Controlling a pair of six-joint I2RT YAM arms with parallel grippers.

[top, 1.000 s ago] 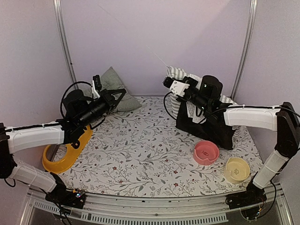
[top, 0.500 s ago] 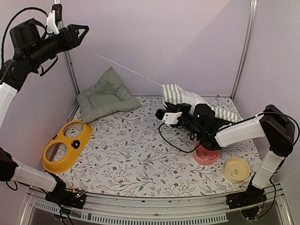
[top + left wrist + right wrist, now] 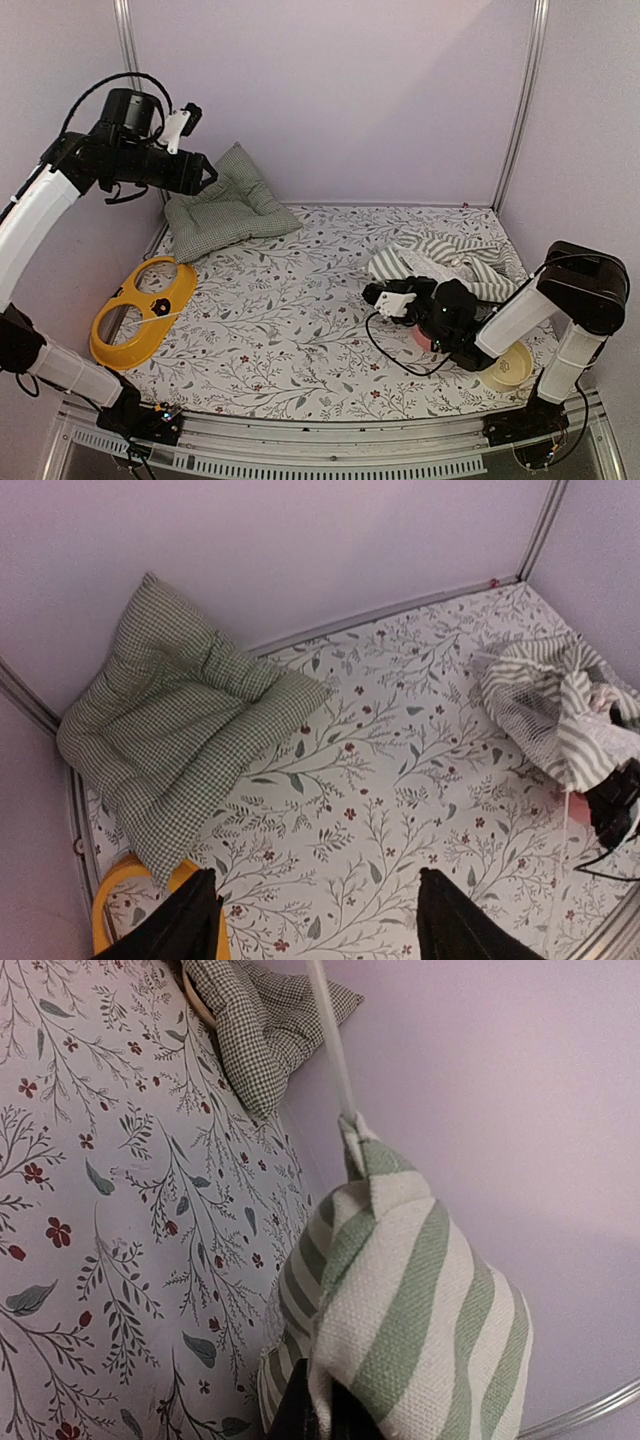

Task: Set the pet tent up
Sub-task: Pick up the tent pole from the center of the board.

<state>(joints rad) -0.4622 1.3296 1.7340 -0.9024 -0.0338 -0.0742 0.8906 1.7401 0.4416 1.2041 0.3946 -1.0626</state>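
Pulling with your right end effector [image 3: 375,296], clamped shut on the pet tent [image 3: 445,255], could bend its thin pole [image 3: 330,1040]. Your left end effector [image 3: 315,905] hangs open, empty.

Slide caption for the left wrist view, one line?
Left arm's open jaws above a flowered mat: checked cushion at left, crumpled striped tent at right.
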